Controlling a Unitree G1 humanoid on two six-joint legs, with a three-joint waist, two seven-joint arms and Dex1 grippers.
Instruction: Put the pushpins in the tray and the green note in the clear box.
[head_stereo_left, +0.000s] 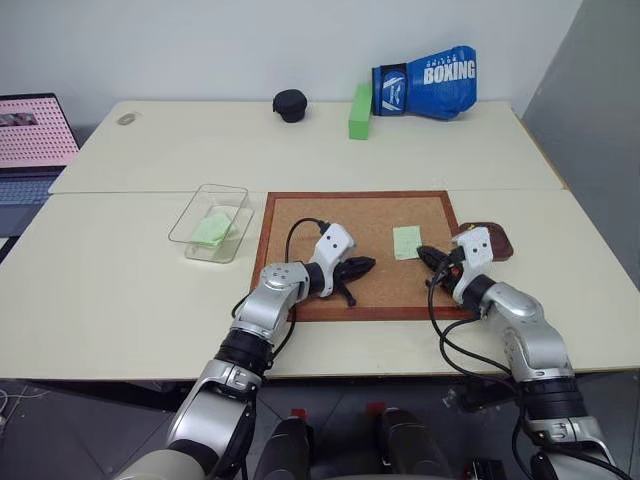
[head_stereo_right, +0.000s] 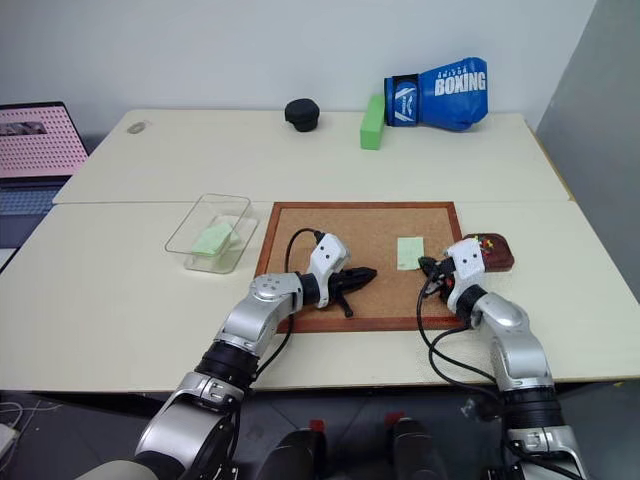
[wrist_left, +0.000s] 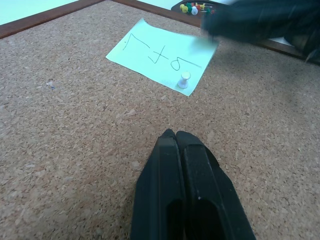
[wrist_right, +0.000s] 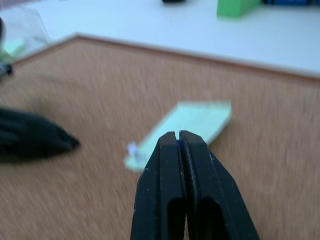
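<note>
The wood-framed brown corkboard (head_stereo_left: 360, 250) lies mid-desk with bare cork around both arms. A pale green square note (head_stereo_left: 407, 242), held by one white pushpin (wrist_left: 184, 80), sits between the left jaws (head_stereo_left: 364, 266), pressed together, and the right jaws (head_stereo_left: 428, 254), clamped on a blue speck, hard to make out. Coloured pushpins (wrist_left: 196, 7) fill the dark reddish-brown tray (head_stereo_right: 490, 252) beside the board's right edge. The clear plastic box (head_stereo_left: 212, 222) holds green paper.

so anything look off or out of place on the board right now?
Mostly tidy. The green note lies on the corkboard with one white pin standing in its corner. The right gripper is shut with a speck of blue between its fingertips, perhaps a pin. Nothing spilled or damaged.
</note>
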